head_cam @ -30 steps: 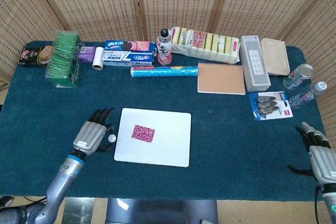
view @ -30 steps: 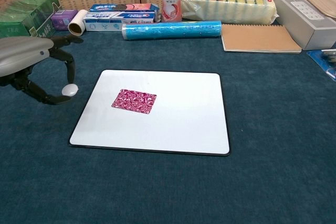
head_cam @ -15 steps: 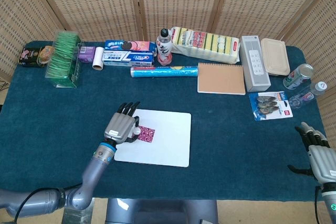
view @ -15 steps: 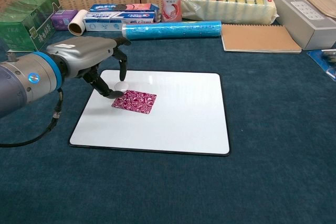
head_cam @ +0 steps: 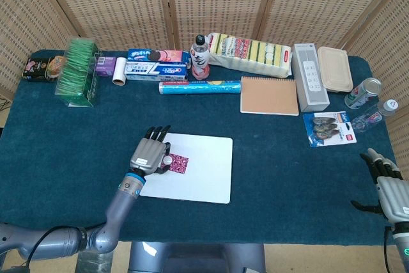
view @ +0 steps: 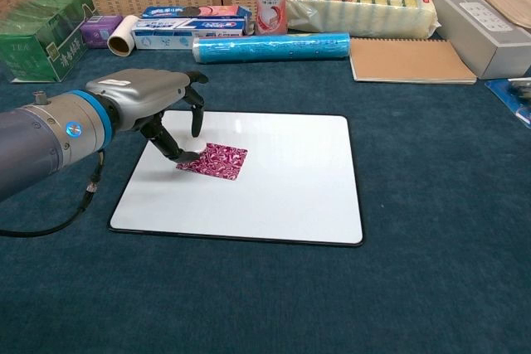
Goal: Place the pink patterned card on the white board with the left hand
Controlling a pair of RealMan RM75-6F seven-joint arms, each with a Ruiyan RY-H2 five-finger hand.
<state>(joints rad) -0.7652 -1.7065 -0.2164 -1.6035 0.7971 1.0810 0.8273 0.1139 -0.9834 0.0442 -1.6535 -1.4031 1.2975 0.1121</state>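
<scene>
Pink patterned card [view: 213, 160] is lying on the white board [view: 274, 196], toward its left part, where it already lay before. The left hand [view: 158, 109] is hovering low over the card's left edge, its fingers [view: 196, 105] curled down with the tips at or just above the card. It is holding a small white disc, not that edge. The card seems to lie flat in the chest view. What is left, as I judge it, is for the hand to let go of the disc and pull clear toward the left of the bench [view: 431, 205].

In the head view the hand is covering the card's left half [head_cam: 175, 163], so the contact there is hidden. The right hand [head_cam: 387, 187] is resting at the near right corner, partly cut off by the frame, fingers spread and holding nothing. It is showing in the head view only. Small items along the far edge are too small to read.
</scene>
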